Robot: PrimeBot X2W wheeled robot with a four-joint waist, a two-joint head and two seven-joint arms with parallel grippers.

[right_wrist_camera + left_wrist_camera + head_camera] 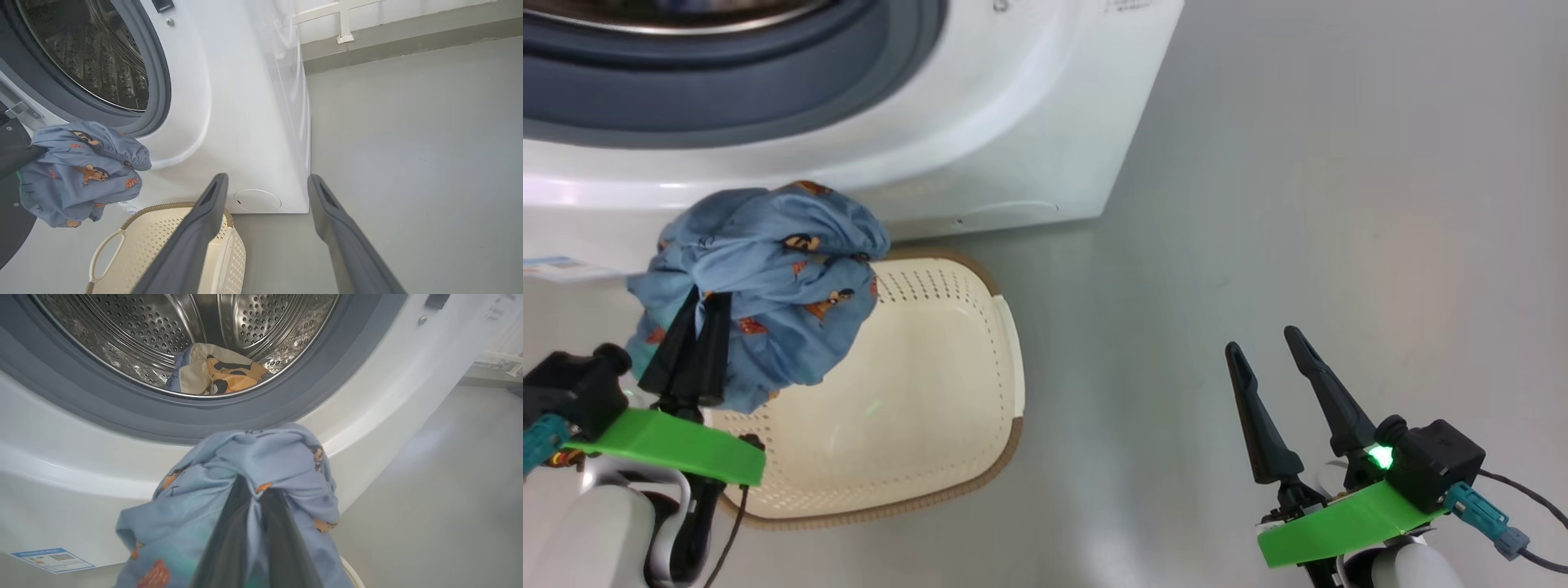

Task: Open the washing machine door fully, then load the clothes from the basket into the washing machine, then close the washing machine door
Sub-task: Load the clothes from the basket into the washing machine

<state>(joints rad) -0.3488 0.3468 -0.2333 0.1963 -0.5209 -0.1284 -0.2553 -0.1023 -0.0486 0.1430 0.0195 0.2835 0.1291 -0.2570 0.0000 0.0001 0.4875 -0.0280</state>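
Above the basket (931, 384), before the washing machine (1013, 122), the left gripper (704, 300) was clamped on a bunched garment (776, 261) while the right gripper (1262, 339) stood spread and empty. The load likely needed lifting over the grey rubber ring (245, 412) and deep into the drum (143, 330) before release. It was soft, crumpled light-blue cloth printed with orange-brown cartoon figures.

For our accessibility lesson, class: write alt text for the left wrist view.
The left gripper, shut, holds a bunched light-blue garment up before the open steel drum of the washing machine. A cream and orange garment lies inside the drum.
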